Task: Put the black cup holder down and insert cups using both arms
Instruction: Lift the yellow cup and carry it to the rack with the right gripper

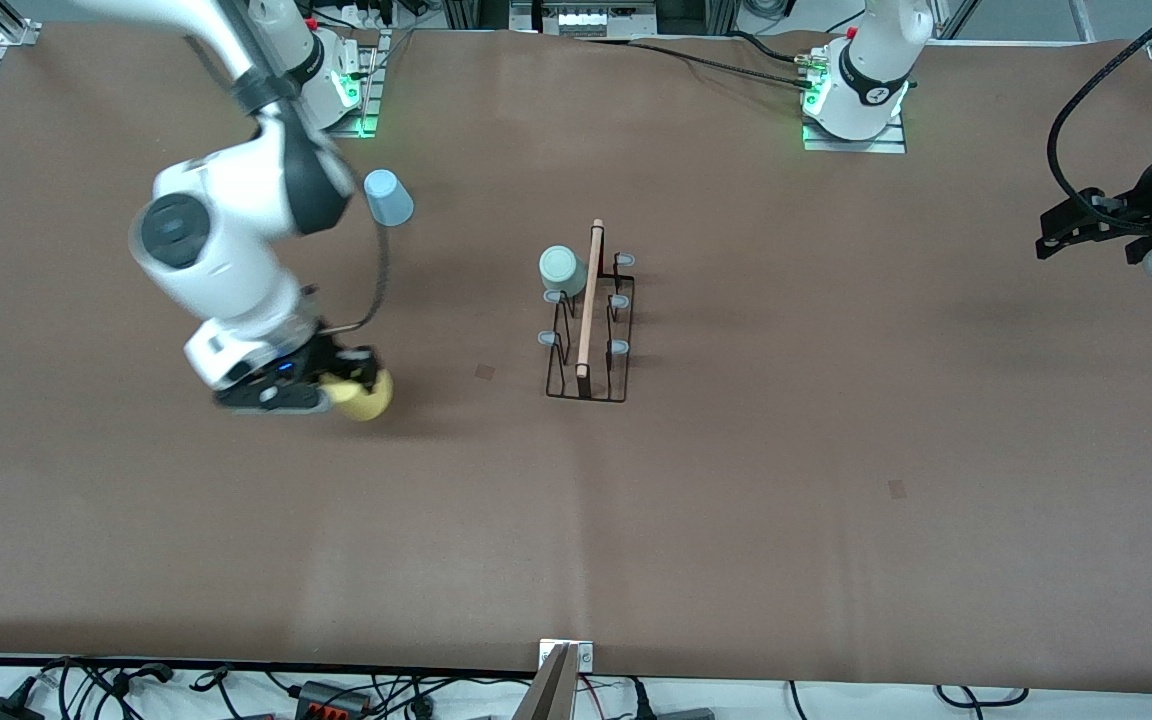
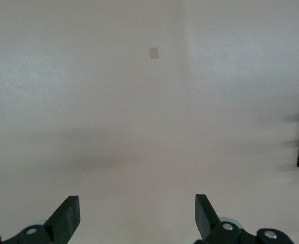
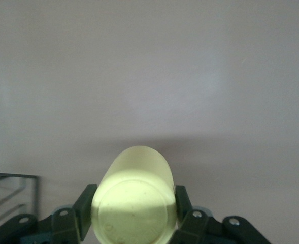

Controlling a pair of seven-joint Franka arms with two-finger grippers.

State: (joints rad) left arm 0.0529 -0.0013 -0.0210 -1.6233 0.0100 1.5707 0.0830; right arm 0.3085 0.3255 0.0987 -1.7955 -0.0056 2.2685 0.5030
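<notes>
We saw the right arm bent low over the table (image 1: 736, 500) toward its own end, its right gripper (image 1: 351, 380) clamped on the yellow cup (image 1: 366, 397), which was upside down between the fingers (image 3: 83, 206). The left gripper (image 2: 137, 216) waited with fingers apart. The black cup holder (image 1: 589, 330) stood mid-table, carrying the mint green cup (image 1: 561, 270). The light blue cup (image 1: 388, 197) stood farther from the front camera than the right gripper.

Three cups are showing: a yellow cup (image 1: 364, 396), a light blue cup (image 1: 388, 198) and a mint green cup (image 1: 560, 270). One black wire rack (image 1: 589, 340) is standing on the table, carrying six pegs. Two robot arms are working, each carrying one gripper: the right gripper (image 1: 341, 385) and the left gripper (image 1: 1071, 232).
</notes>
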